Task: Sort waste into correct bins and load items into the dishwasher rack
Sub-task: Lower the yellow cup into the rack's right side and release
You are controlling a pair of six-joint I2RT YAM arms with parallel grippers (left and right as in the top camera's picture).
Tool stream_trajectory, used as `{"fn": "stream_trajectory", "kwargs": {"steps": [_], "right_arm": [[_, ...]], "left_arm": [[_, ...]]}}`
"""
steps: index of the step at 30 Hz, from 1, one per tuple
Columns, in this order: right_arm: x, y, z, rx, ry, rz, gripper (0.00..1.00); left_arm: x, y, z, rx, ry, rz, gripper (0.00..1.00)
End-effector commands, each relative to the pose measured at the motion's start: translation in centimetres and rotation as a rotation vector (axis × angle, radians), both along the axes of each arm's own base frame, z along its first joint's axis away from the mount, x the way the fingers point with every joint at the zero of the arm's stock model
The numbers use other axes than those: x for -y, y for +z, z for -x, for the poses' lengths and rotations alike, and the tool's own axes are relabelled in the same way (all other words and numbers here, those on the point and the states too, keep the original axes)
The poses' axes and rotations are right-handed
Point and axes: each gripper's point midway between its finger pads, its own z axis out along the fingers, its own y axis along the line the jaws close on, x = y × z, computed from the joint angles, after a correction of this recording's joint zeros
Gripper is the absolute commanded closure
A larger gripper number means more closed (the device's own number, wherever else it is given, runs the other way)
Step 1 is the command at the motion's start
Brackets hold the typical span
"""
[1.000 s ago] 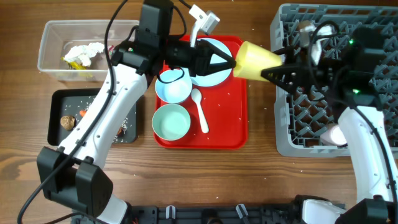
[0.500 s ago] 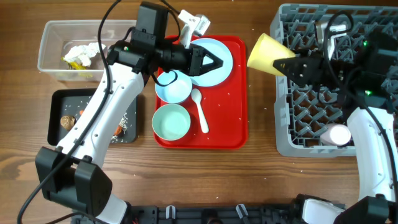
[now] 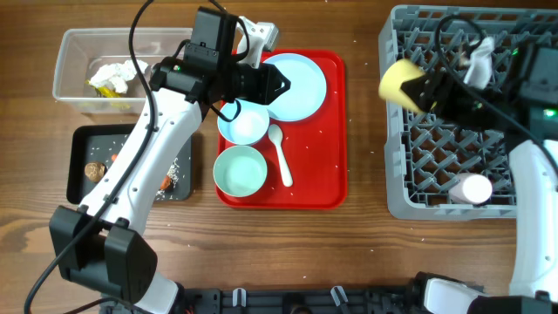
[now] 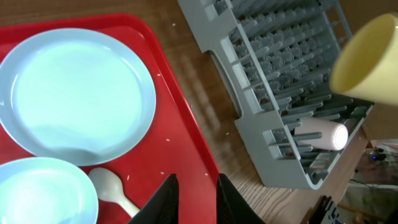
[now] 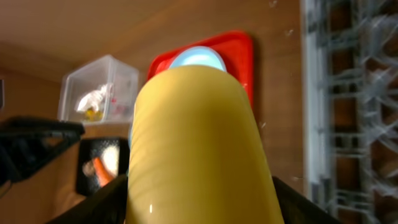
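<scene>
A brown wooden desk (image 3: 366,244) with a plank grain carries four things, all sitting flat on it. At its far left stands a clear plastic tub (image 3: 78,35), and just in front of that, nearer the arm bases, a shallower black tray (image 3: 73,166). A flat red serving tray (image 3: 318,166) lies in the middle. The large grey dishwasher rack (image 3: 392,174) fills the right side, with a strip of bare wood between it and the red tray.

Bright, even light falls from above; the overhead view is sharp, with soft shadows on the wooden table (image 3: 366,253). The right wrist view is blurred throughout, its yellow cup (image 5: 196,149) showing a small glint low down.
</scene>
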Motion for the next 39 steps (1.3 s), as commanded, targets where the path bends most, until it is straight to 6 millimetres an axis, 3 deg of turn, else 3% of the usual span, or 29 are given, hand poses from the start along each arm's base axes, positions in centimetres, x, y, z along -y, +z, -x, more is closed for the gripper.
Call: {"fn": "stream_trajectory", "kwargs": {"steps": [1,5,9,13,22,31,39], "right_arm": [[4.4,3.0,0.3,0.013,-0.137,0.193,0.55],[9.1,3.7,2.3,-0.048,-0.288,0.198,0.60],[15.8,1.2,6.2,-0.223,-0.513,0.248,0.59],[19.4,-1.1,9.0,-0.382,-0.642,0.289,0.57],[22.0,-5.7,10.6,-0.601,-0.689,0.237,0.57],[26.1,-10.0,13.3,-0.767,-0.783,0.152,0.57],[27.3,-13.2,13.6,-0.865,-0.777,0.139,0.57]], "left_arm": [[-0.3,-1.3,-0.3,-0.029,0.009,-0.024,0.81],[-0.8,-2.4,-0.2,-0.055,0.022,-0.060,0.82],[-1.4,-3.0,-0.3,-0.057,0.047,-0.098,0.82],[-1.5,-3.0,-0.4,-0.055,0.052,-0.105,0.81],[-2.9,-4.3,-0.2,-0.078,0.094,-0.182,0.82],[-3.1,-5.9,0.5,-0.115,0.091,-0.197,0.82],[-3.1,-5.9,0.6,-0.116,0.091,-0.197,0.83]]}}
